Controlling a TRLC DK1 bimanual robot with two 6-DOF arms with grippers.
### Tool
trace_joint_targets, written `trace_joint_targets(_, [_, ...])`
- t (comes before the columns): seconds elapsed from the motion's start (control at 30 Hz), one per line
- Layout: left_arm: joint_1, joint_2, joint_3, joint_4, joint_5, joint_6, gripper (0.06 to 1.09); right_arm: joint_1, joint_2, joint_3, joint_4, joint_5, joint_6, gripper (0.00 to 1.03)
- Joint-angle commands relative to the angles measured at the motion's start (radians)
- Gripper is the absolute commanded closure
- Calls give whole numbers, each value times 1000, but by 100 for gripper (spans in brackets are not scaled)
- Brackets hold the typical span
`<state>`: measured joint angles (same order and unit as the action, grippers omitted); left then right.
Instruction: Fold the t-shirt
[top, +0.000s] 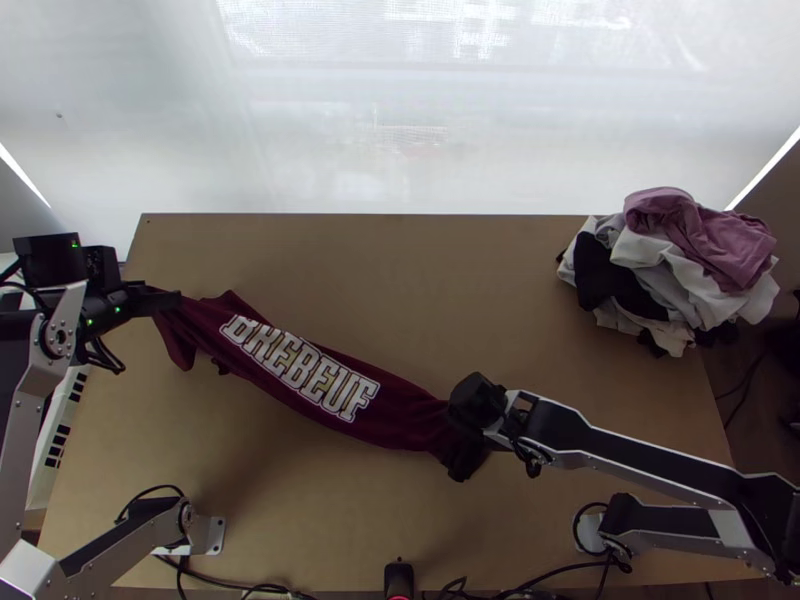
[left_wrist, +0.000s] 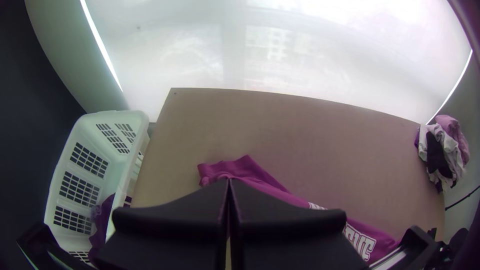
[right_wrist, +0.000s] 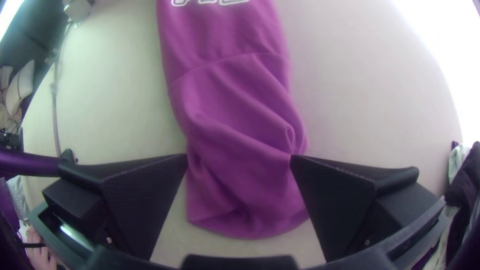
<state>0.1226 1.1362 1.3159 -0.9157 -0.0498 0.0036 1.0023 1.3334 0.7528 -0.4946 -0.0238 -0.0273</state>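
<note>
We see the left hand (top: 172, 300) near the far left corner of the surface (top: 450, 270); its two black fingers stand together, pinching one end of the t-shirt (top: 405, 408). In the left wrist view, we find the fingertips of the left hand (left_wrist: 229, 181) closed at the bunched cloth, with a short flap spreading out beyond them.

We see the right hand (top: 478, 400) over the opposite end of the shirt, right of the middle; in the right wrist view, the fingers of the right hand (right_wrist: 239, 156) stand wide apart, one at either side of the cloth, with nothing gripped between them.

The maroon t-shirt runs between the two hands as a long, narrow band, slanting from the far left toward the near middle; its white lettering (top: 300, 366) faces up, and wrinkles gather at the end under the right hand.

Farther out, we note a heap of clothes (top: 690, 270) at the far right corner, in pink, white, grey and black; a white basket (left_wrist: 53, 192) stands beside the left edge, with a dark purple cloth (left_wrist: 103, 217) inside; a pale window screen (top: 420, 110) rises behind the far edge.
</note>
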Motion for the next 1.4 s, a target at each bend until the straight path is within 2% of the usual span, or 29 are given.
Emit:
trace_joint_targets(0.0, [2,7,-4,6,-1,-1,105,19,89,5,39,2,-19,13])
trace_joint_targets(0.1, [5,10,-6,8,-1,-1,105,18,128,-3,47,1,-31,18])
trace_joint_targets(0.13, [5,10,-7,8,-1,-1,105,18,135,-7,59,1,-34,28])
trace_joint_targets(0.23, [6,10,-7,8,-1,-1,105,16,133,-17,96,1,-40,72])
trace_joint_targets(0.33, [11,5,-7,6,-2,-1,105,10,127,-4,97,1,-43,100])
trace_joint_targets(0.47, [20,-9,-4,1,-2,-1,105,-27,67,23,85,1,-51,100])
trace_joint_targets(0.57, [31,-21,6,-3,-2,1,105,-83,16,80,22,1,-65,100])
trace_joint_targets(0.87, [48,-29,132,-26,-2,6,105,-335,-88,356,-142,1,-143,100])
trace_joint_targets(1.1, [26,-1,270,28,-1,9,105,-525,-96,539,-160,1,-168,100])
trace_joint_targets(1.37, [15,39,493,63,-1,4,105,-561,-102,680,-147,4,-163,100])
